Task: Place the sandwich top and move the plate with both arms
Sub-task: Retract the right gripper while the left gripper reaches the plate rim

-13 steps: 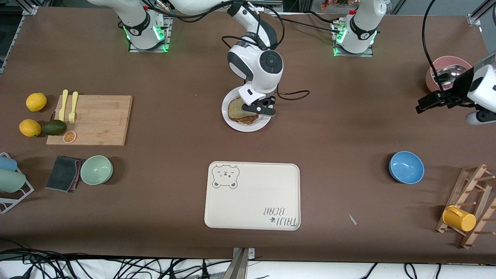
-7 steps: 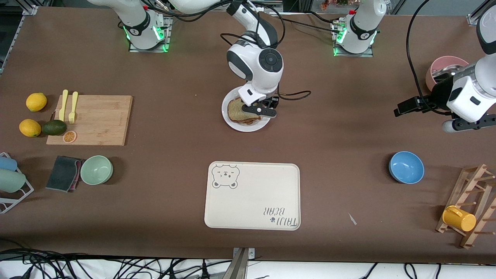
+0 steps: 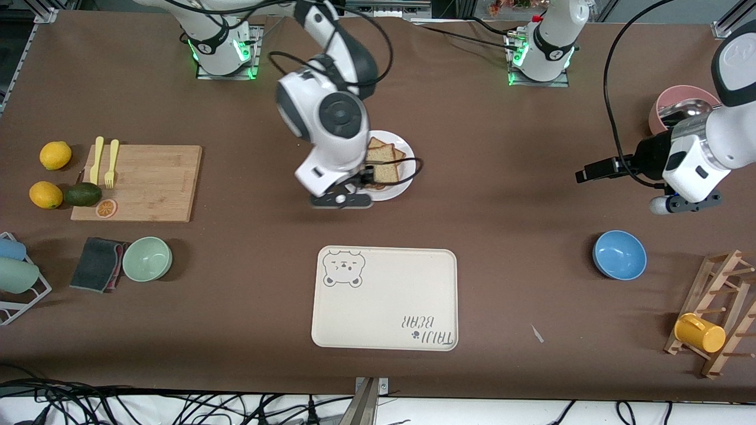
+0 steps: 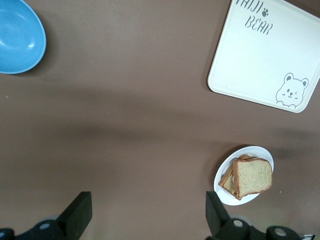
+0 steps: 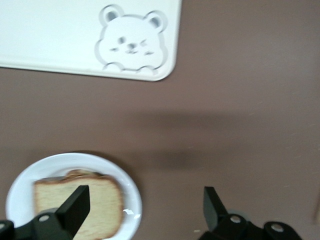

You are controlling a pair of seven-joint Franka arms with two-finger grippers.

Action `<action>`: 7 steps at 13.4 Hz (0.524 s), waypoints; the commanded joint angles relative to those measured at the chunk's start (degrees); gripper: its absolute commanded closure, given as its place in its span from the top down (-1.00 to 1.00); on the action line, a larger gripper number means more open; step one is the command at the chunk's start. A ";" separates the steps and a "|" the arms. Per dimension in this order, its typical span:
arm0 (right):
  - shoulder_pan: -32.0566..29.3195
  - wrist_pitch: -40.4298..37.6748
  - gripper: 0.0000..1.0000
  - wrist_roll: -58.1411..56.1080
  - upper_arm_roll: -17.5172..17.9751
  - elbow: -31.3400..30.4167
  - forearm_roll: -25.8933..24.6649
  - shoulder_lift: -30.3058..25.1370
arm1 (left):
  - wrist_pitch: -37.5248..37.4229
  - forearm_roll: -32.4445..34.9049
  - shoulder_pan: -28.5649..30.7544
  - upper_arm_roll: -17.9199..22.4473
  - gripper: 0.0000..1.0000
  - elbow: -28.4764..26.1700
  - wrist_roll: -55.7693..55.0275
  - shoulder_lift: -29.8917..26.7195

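We take the white plate (image 3: 404, 177) as our landmark. It stands on the brown table (image 3: 520, 283), farther from the front camera than the cream bear tray (image 3: 385, 298). The sandwich top (image 3: 383, 160) lies on the plate, stacked askew on the lower slice, whose corners stick out; the filling between the slices cannot be identified.

The right gripper (image 3: 341, 200) hangs over the plate's edge toward the right arm's end of the table. Its jaws are spread wide and hold nothing. In the right wrist view the bread (image 5: 80, 210) sits by one finger (image 5: 75, 206), and the other finger is over bare table.

The left gripper (image 3: 593, 173) is over bare table, well apart from the plate toward the left arm's end. Its jaws are likewise fully spread and empty; the left wrist view shows the plate (image 4: 260, 155) off to one side of the open fingers (image 4: 216, 214), not between them.

We judge that the slice is placed and the plate transfer is pending. The governing relation: the plate rim toward the right arm lies directly at the right gripper, whereas the left gripper must cross open table to reach the rim facing it. The right arm is much the nearer.

Containers: the blue bowl (image 3: 619, 254) and green bowl (image 3: 147, 258) appear empty, and the tray carries nothing.
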 commanded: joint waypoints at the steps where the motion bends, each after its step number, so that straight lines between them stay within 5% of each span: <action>1: -0.03 -3.86 1.00 -7.44 -5.76 -0.71 1.01 -3.56 | -0.32 -6.76 0.21 -0.39 1.00 -2.10 6.38 1.31; 3: -1.08 -7.79 1.00 -13.22 -9.64 -0.63 3.10 -4.97 | -0.32 -12.23 0.66 -0.31 1.00 -6.31 13.32 2.10; 5: -4.49 -11.23 1.00 -21.31 -13.24 -0.89 10.72 -6.11 | -0.06 -16.44 0.74 -0.31 1.00 -10.10 18.78 2.98; 7: -11.06 -13.35 1.00 -28.52 -13.35 -2.55 13.75 -7.69 | 1.33 -20.92 0.74 -0.31 1.00 -13.70 24.05 3.68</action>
